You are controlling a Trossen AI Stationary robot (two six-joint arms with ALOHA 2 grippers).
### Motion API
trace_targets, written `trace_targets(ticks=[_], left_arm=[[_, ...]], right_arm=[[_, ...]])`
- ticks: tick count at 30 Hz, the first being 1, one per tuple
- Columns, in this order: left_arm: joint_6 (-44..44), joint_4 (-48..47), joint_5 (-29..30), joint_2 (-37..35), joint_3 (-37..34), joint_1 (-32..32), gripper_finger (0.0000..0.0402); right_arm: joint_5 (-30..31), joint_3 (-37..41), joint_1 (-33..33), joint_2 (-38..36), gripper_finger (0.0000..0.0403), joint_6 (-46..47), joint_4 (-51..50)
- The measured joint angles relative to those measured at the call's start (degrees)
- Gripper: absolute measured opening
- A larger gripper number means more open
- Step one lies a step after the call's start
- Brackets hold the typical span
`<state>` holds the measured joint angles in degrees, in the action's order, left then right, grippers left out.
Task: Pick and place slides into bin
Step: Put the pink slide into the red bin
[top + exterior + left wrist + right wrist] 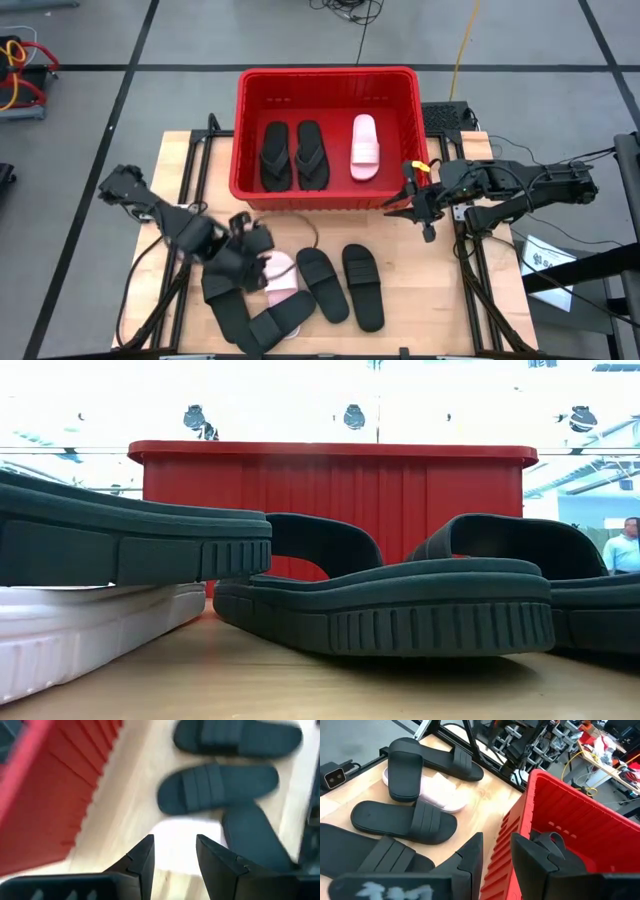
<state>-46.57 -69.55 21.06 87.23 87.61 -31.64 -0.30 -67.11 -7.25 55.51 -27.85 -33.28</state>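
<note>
The wooden table point(400, 300) carries the red bin point(326, 80) at its far middle. Inside the bin lie two black flip-flops point(293, 156) side by side on the left and one pink slide point(365, 147) to their right.

On the near part of the table sits a cluster of slides. Two black slides point(341, 285) lie side by side right of centre. A second pink slide point(280, 277) lies just left of them, partly covered. Further black slides point(250, 315) are piled at the near left, overlapping the pink one.

The left gripper point(250, 250) hangs over the left part of this cluster, directly above the pink slide. Its fingers point(142, 862) stand partly open and hold nothing; the pale slide shows in the gap between them and beyond them, not touched as far as can be told.

The right gripper point(412, 197) sits at the bin's near right corner. Its fingers point(472, 855) are slightly parted and empty, held above the bin's rim.
</note>
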Motion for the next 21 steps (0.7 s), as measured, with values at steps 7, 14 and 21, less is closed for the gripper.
trace_targets(ticks=[7, 14, 21], left_arm=[[-0.6, 0.0, -0.4, 8.1, 0.0, -8.5, 0.0136], [-0.8, 1.5, -0.9, 16.0, 0.0, -11.1, 0.0136], [0.4, 5.8, -0.9, 21.6, 0.0, -11.3, 0.0136]], right_arm=[[0.0, 0.0, 0.0, 0.0, 0.0089, 0.1, 0.0], [0.0, 0.0, 0.0, 0.0, 0.0089, 2.5, 0.1], [0.1, 0.0, 0.0, 0.0, 0.0089, 3.1, 0.0]])
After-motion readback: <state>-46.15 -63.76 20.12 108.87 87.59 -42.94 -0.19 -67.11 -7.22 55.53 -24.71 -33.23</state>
